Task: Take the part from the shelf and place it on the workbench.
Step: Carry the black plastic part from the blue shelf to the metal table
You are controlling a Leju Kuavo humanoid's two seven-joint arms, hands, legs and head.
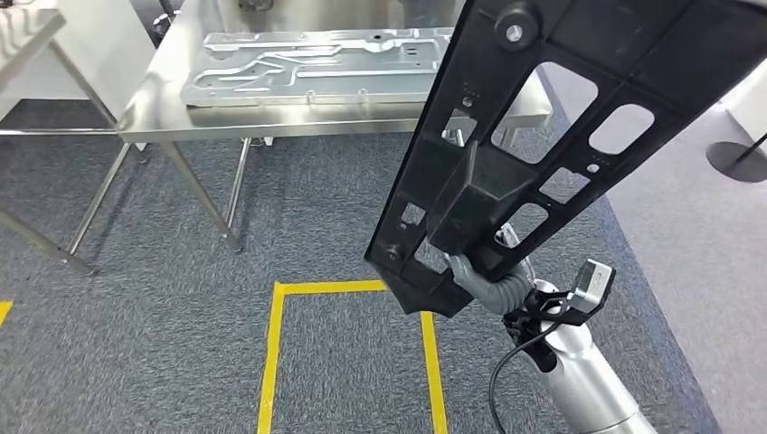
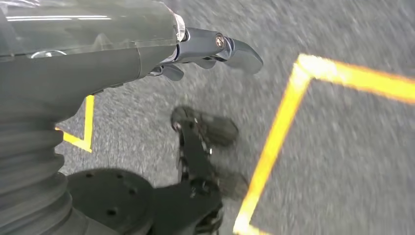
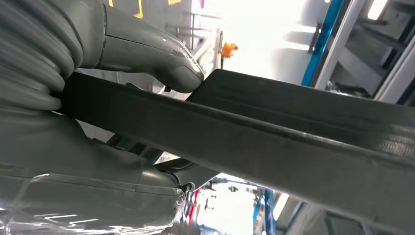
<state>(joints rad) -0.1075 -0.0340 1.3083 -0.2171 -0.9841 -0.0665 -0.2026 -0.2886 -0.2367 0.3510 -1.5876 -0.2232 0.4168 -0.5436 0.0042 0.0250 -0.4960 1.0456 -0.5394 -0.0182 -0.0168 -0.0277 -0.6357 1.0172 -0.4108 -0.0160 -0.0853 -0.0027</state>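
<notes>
A long black plastic part with several cut-out windows is held up in front of me, slanting from lower left to upper right. My right hand grips its lower end from underneath. In the right wrist view the thumb presses on one face of the black part and the fingers wrap the other. The steel workbench stands ahead at the upper left. My left hand hangs over the carpet with its fingers loosely apart and nothing in it.
A flat silver metal plate lies on the workbench. Another steel table stands at the far left. Yellow tape marks a rectangle on the grey carpet below me. A round black stand base sits at the right.
</notes>
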